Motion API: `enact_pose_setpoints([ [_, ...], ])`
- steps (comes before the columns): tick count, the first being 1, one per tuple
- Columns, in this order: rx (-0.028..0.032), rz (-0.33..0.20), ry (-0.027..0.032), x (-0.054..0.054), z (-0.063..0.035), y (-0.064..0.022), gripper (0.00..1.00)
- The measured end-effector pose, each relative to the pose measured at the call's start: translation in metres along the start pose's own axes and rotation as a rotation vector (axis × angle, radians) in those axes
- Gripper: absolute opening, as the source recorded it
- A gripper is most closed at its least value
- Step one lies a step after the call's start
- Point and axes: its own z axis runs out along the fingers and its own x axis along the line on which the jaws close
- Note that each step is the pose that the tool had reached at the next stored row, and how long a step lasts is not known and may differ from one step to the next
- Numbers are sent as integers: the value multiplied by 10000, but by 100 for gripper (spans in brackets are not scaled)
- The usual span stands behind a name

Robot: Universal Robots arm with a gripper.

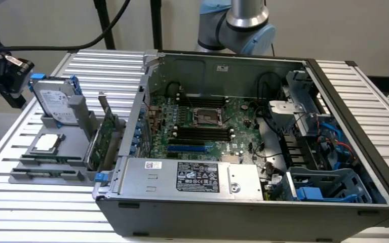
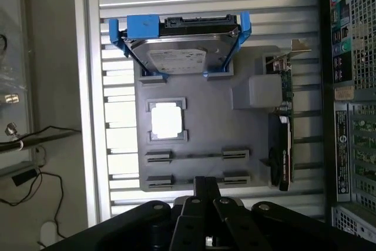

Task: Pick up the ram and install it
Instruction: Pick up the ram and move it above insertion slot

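Ribbed aluminium slats form the tabletop (image 1: pixel 39 212), which carries an open computer case (image 1: pixel 248 212) lying on its side, its motherboard (image 1: pixel 208 126) facing up. Black memory slots (image 1: pixel 201 132) run side by side just below the processor socket (image 1: pixel 203 115).

On the exterior view's left of the case sits a gray fixture (image 2: pixel 205 116). A hard drive with blue rails (image 2: pixel 176 51) leans in its far end, and a green expansion card (image 2: pixel 281 145) stands upright along the edge nearest the case. A square processor chip (image 2: pixel 167 120) lies flat in a recess.

The ram (image 2: pixel 197 157) stands on edge as a thin strip between two slotted holders, near the fixture's end opposite the drive. I cannot tell whether the second pair of holders beside it holds another stick.

The gripper (image 2: pixel 206 183) hangs above that end of the fixture, its fingers together and holding nothing, apart from the ram.
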Motion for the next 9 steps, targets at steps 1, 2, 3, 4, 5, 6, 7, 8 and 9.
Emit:
enact_pose_setpoints([
  [1,0,1,1,-2,2,-16,0],
  [2,-2,0,2,-8,6,-54,0],
  [3,-2,0,5,-14,9,-96,0],
  [4,-1,-1,8,-22,13,-139,0],
  [5,0,0,9,-28,19,-181,0],
  [6,-1,0,8,-35,28,-217,0],
  [7,0,0,8,-40,39,-240,0],
  [8,-2,-19,8,-46,55,-245,0],
  [9,-1,-151,17,-46,65,-245,0],
])
